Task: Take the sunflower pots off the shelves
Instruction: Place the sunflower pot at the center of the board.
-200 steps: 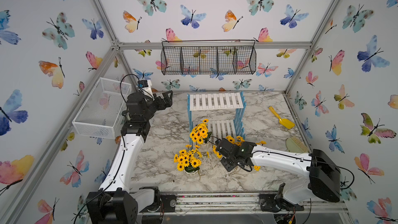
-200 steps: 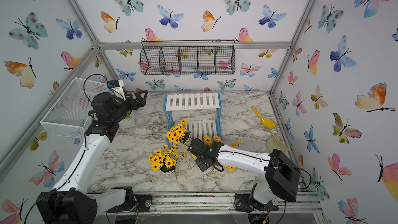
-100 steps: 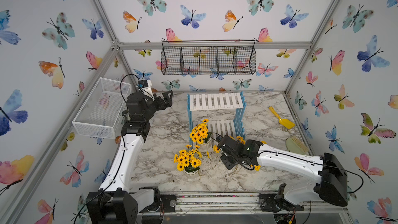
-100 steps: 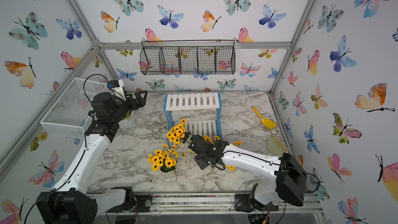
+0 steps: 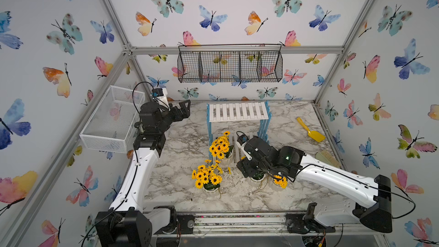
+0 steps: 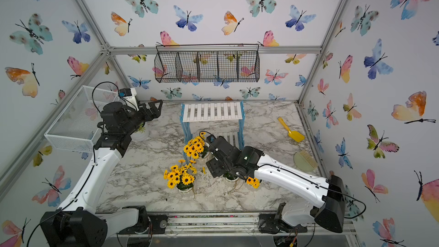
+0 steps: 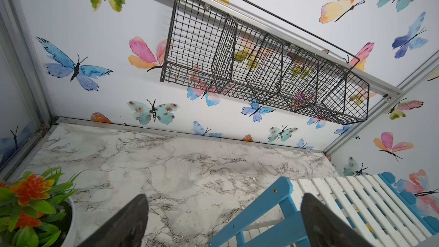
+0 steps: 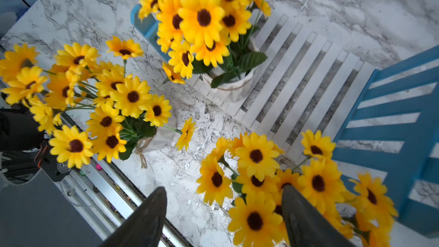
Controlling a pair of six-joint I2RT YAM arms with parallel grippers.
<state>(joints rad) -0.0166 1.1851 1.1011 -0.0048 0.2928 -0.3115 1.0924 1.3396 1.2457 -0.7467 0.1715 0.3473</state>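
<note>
Right gripper (image 8: 223,187) hung low over the table (image 8: 185,169), jaws spread wide, gripping nothing; flower heads of a grounded pot (image 5: 257,178) crowded one finger. Only one sunflower pot (image 8: 231,89) stood on the shelves (image 5: 237,111), upright at the lower board's front left corner, just ahead of that claw and slightly leftward. Left gripper (image 5: 184,108), likewise open and empty, hovered high beside the top tier, well apart. Right arm judged nearer.

No readable text, label, brand or number shows in any view
</note>
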